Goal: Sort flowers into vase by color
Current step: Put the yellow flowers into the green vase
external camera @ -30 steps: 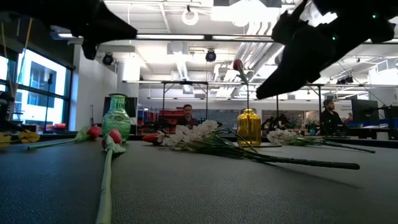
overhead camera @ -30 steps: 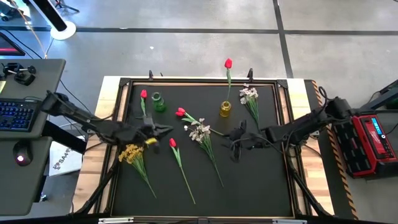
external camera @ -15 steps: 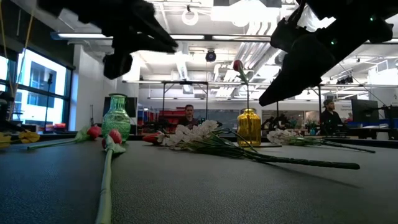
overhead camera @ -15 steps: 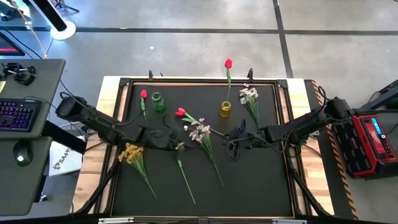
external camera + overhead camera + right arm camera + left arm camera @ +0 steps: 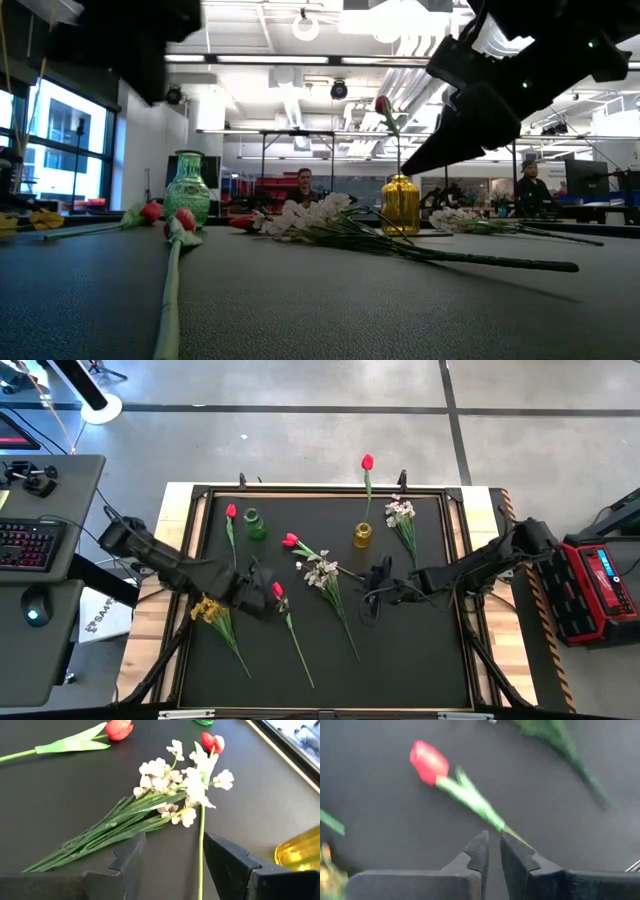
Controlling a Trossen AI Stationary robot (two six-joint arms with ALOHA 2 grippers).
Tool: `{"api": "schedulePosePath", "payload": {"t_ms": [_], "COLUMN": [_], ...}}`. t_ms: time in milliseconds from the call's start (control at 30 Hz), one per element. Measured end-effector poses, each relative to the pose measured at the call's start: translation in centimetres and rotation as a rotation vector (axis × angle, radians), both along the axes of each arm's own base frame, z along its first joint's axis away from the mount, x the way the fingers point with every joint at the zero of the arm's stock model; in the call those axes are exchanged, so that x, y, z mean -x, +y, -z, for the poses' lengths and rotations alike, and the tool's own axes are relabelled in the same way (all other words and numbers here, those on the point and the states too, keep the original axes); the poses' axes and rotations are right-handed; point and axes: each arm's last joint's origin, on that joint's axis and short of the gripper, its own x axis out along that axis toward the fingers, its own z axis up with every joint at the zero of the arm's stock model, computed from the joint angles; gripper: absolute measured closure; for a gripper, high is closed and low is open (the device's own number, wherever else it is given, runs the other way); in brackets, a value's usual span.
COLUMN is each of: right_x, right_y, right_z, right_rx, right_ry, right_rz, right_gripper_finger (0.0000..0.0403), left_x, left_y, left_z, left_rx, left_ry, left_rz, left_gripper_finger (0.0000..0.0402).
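Red tulip in yellow vase; green vase empty.

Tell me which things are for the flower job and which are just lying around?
For the job: red tulips, yellow spray, white sprays, green vase, yellow vase.
Just lying about: keyboard, mouse, red box.

Red tulips with green stems lie on a black mat. White sprays, a yellow spray, a green vase, a vase seemingly amber-yellow. Dark grippers.
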Motion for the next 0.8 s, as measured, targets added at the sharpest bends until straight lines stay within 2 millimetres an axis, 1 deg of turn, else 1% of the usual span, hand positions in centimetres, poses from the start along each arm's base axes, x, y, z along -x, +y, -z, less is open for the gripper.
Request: {"api": "schedulePosePath", "payload": {"t_ms": [100, 267, 467, 533, 600, 800], "right_x": [-0.2, -0.3, -0.4, -0.4, -0.4, -0.4], "right_y": [0.0, 0.1, 0.1, 0.1, 0.1, 0.1], "right_z": [0.2, 0.2, 0.1, 0.0, 0.0, 0.0], "right_rx": [0.021, 0.036, 0.039, 0.035, 0.033, 0.011], "right_ry": [-0.003, 0.0, -0.01, -0.017, -0.022, -0.034], "right_rz": [-0.017, -0.039, -0.042, -0.041, -0.041, -0.027], "right_gripper_finger": [0.0217, 0.0217, 0.0217, 0.0217, 0.0217, 0.0217], "left_x": [1.4, 4.1, 7.3, 8.1, 8.5, 8.8], "left_y": [-1.9, -4.7, -7.2, -7.4, -7.3, -5.7], "left_z": [0.6, 1.8, 3.6, 4.4, 5.3, 8.2], "left_rx": [0.05, 0.144, 0.246, 0.239, 0.253, 0.242], "left_ry": [0.031, 0.12, 0.248, 0.261, 0.294, 0.327], "left_rz": [-0.054, -0.161, -0.323, -0.357, -0.365, -0.42], "left_gripper_finger": [0.0327, 0.0263, 0.0187, 0.0171, 0.0162, 0.0161]}}
